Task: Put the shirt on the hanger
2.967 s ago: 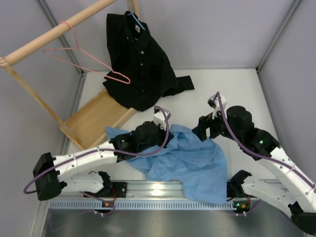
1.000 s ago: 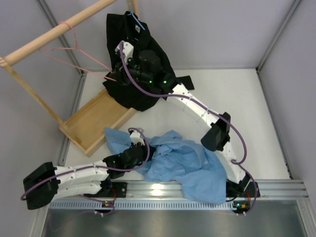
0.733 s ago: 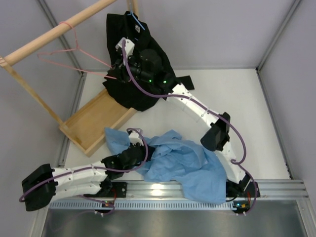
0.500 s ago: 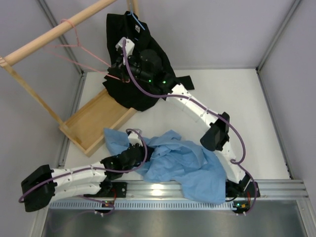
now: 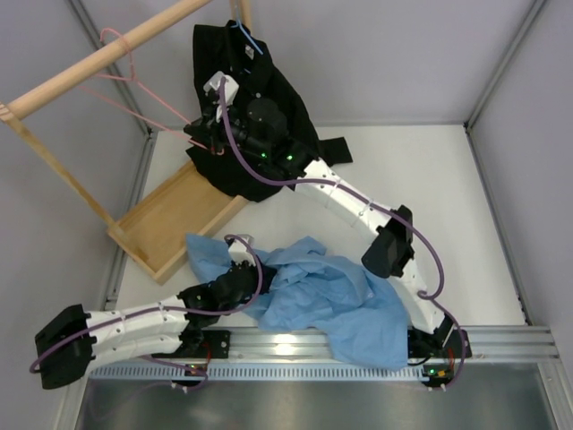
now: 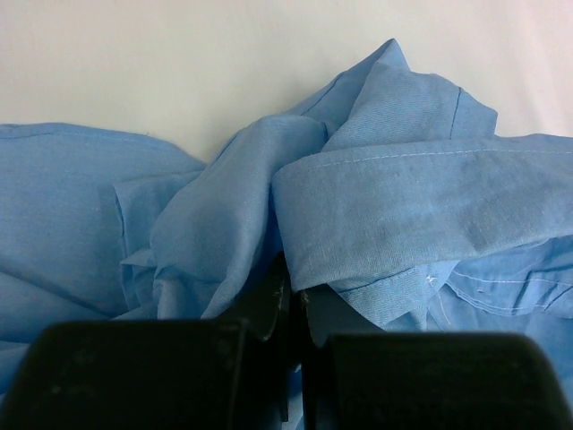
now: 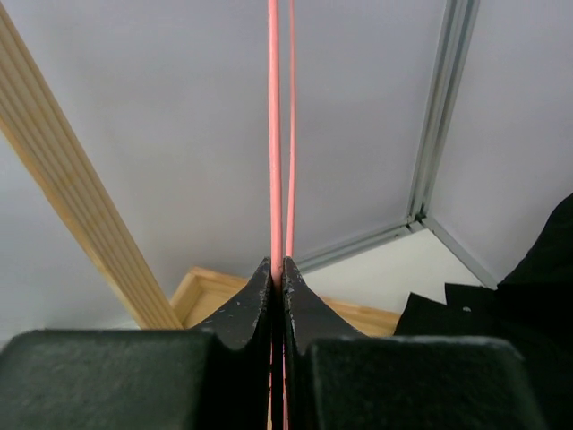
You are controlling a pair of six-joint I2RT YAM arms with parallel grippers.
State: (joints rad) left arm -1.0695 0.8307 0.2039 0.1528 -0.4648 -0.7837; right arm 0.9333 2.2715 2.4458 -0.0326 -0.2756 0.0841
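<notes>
Bright, even overhead light, soft shadows, glare on the rail (image 5: pixel 285 344), blurred right claw (image 7: pixel 277 266) up close.

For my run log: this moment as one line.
left gripper: shut on light blue cloth shirt | right gripper: shut on thin pink wire hanger

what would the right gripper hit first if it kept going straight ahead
The right gripper is shut on the hanger, whose wire runs straight ahead; beyond it, probably the grey wall. The wooden rail looks left of that line.

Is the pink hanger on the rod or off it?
On: the hanger hooks over the wooden rod; right pincer shut on its wire.
</notes>
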